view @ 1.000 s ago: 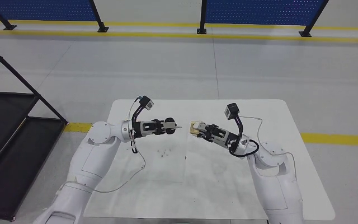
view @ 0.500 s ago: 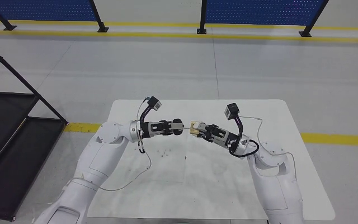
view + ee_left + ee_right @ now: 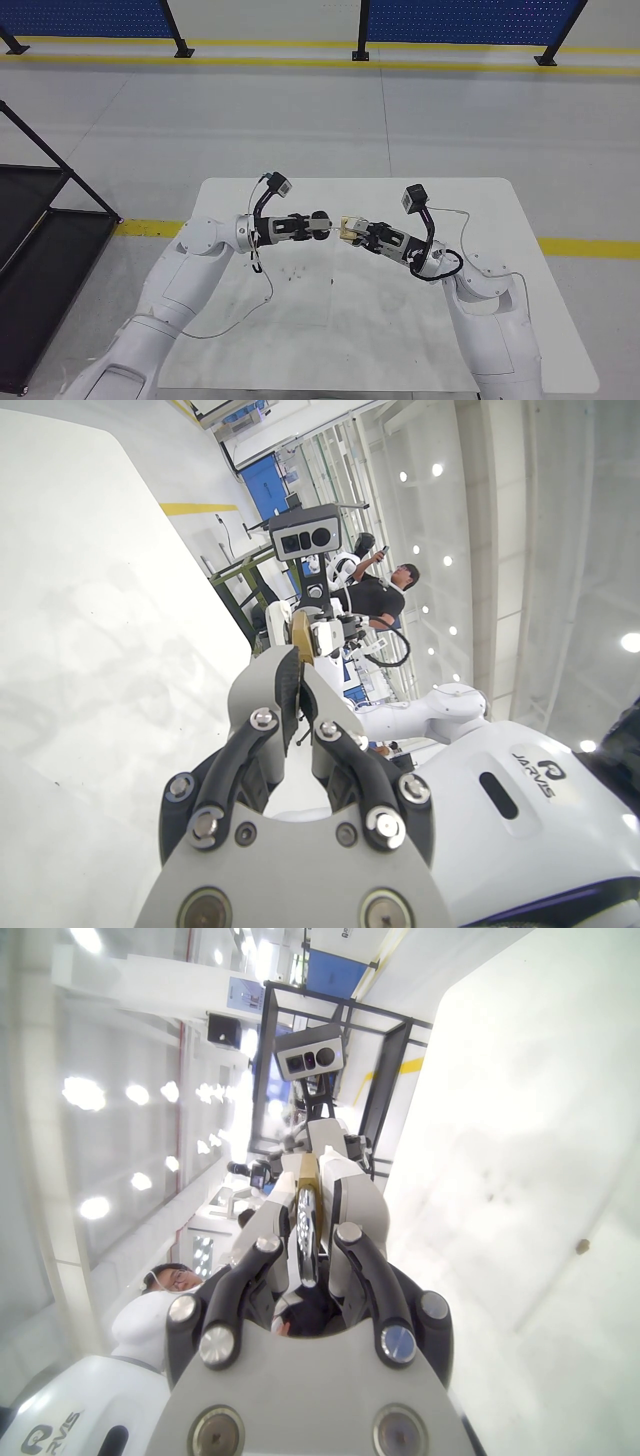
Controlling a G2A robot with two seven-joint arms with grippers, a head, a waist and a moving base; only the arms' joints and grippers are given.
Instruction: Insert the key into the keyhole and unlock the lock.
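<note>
The left gripper [image 3: 296,662] is pinched narrowly on the key [image 3: 336,228], its long axis aimed straight ahead at the brass lock [image 3: 302,639] just beyond the fingertips. The lock is clamped in the facing right gripper [image 3: 307,1165]; whether the key has entered cannot be told.

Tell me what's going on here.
Both arms are held above the white table. The right gripper is shut on a brass padlock with a chrome shackle, presenting it to the other arm. The left gripper is shut on a small silver metal key, whose tip is right at the padlock. Whether the key has gone in cannot be told.
</note>
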